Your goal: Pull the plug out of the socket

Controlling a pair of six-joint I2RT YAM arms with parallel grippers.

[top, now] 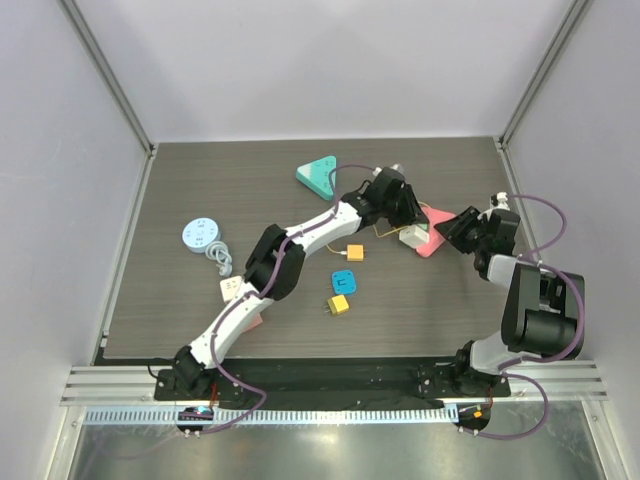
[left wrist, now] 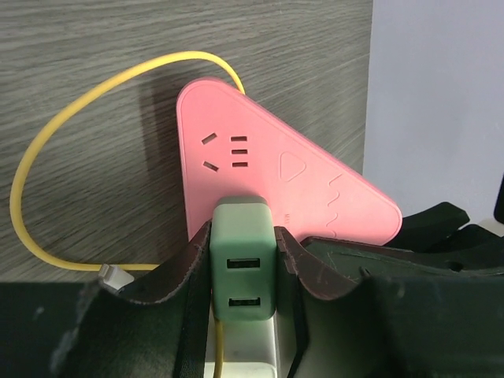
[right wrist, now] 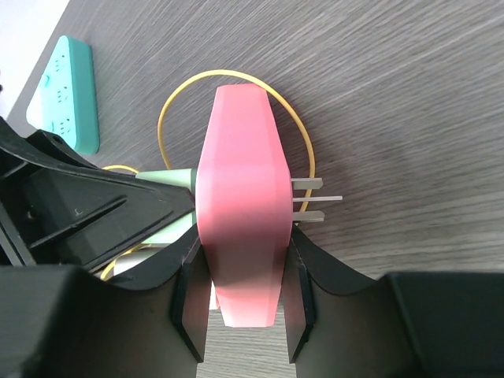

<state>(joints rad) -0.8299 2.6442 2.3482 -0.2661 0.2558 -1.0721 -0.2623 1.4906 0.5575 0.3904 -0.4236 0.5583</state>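
Observation:
The pink triangular socket [left wrist: 260, 169] is held on edge above the table, with my right gripper [right wrist: 242, 293] shut on its two flat faces [right wrist: 240, 205]. Metal prongs [right wrist: 311, 198] stick out of its back. A pale green plug [left wrist: 242, 272] with two USB ports sits in the socket's front. My left gripper [left wrist: 242, 256] is shut on the plug's sides, its fingers [left wrist: 187, 272] pressed flat against it. A yellow cable [left wrist: 31, 173] loops from under the plug round the socket. From above, both grippers meet at the socket [top: 434, 243] at the table's right.
A teal triangular socket [top: 320, 175] lies at the back middle, and a round blue power strip [top: 203, 236] at the left. Small yellow [top: 353, 252], blue [top: 346, 282] and white [top: 232, 288] adapters lie mid-table. The right wall stands close behind the socket.

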